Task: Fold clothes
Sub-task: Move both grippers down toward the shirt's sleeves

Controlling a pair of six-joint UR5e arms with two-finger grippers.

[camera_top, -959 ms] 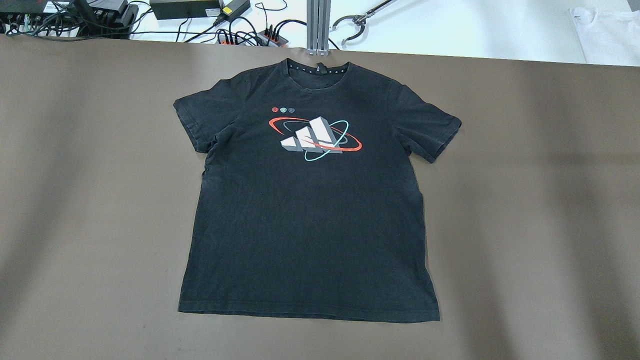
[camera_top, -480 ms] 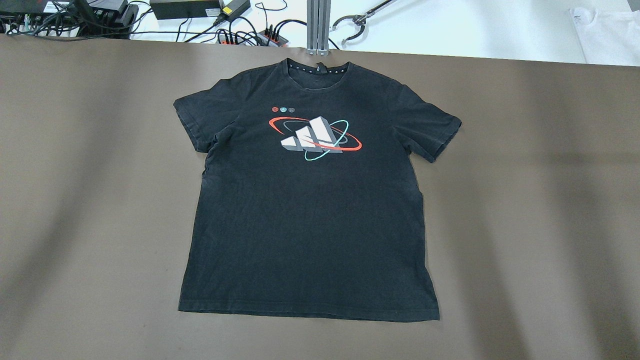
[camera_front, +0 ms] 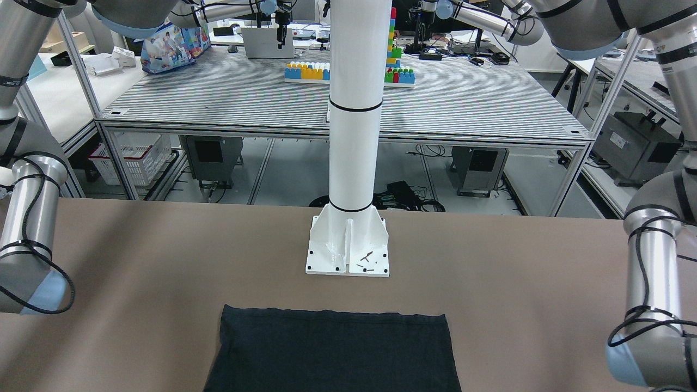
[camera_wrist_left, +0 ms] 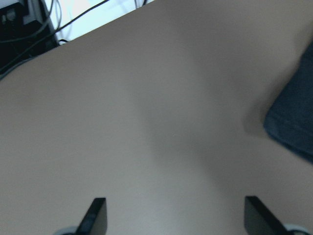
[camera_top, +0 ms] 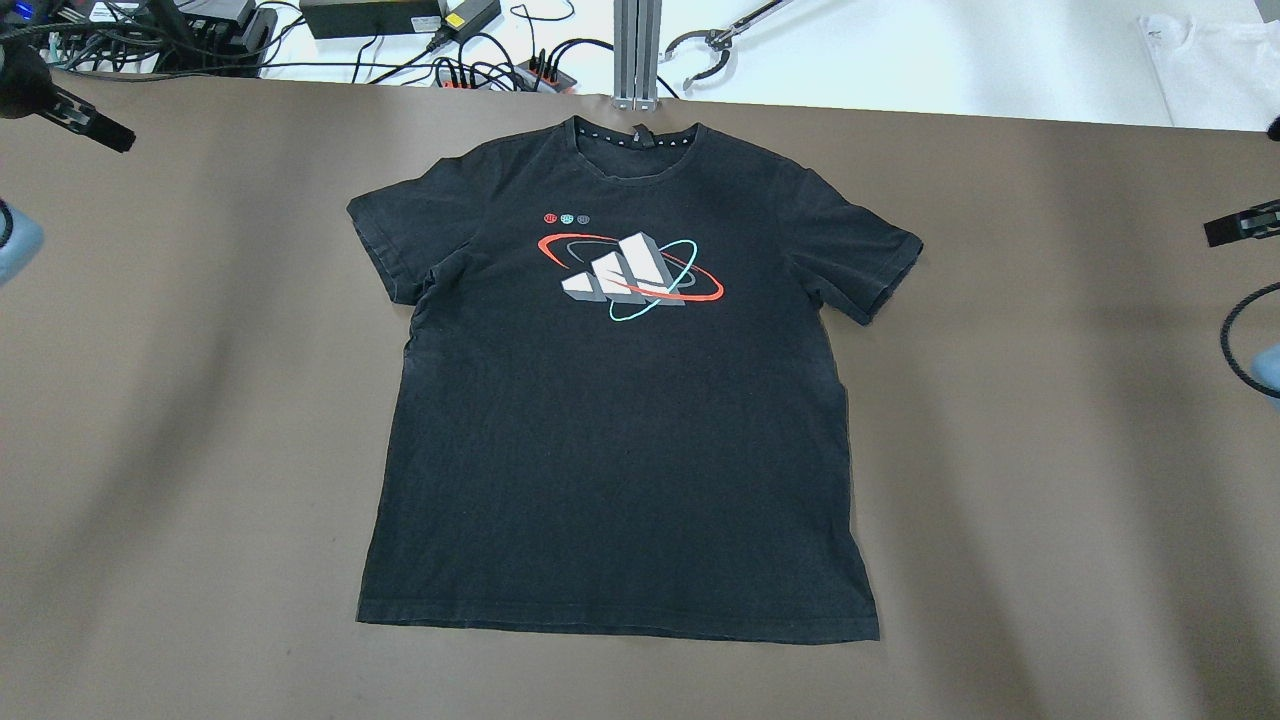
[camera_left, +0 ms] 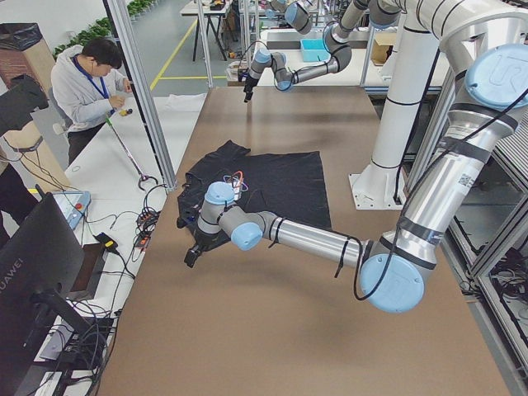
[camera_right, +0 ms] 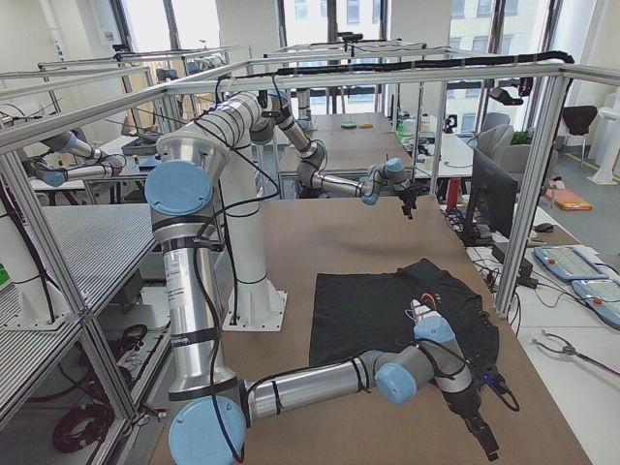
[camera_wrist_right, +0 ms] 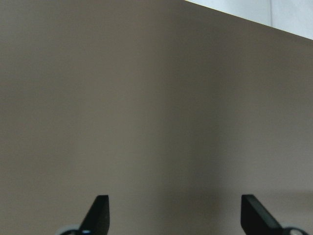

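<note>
The clothes are one black T-shirt (camera_top: 620, 400) with a white, red and teal chest print. It lies flat and face up mid-table, collar at the far edge; its hem end (camera_front: 332, 348) shows in the front-facing view. My left gripper (camera_top: 90, 125) hovers over bare table beyond the shirt's left sleeve (camera_wrist_left: 293, 122). Its fingers (camera_wrist_left: 95, 218) stand wide apart with nothing between them, so it is open. My right gripper (camera_top: 1240, 225) enters at the right edge, well clear of the right sleeve. It is open too, over bare brown table (camera_wrist_right: 156, 98).
The white pole's base (camera_front: 348, 245) is bolted to the table just behind the shirt's hem. Cables and power bricks (camera_top: 400, 20), an aluminium post (camera_top: 637, 50) and a white garment (camera_top: 1210, 60) lie past the far edge. A person (camera_left: 91, 82) stands at a side bench.
Both grippers have come into the overhead view, the left at the top left corner and the right at the right edge. The T-shirt has not moved.
</note>
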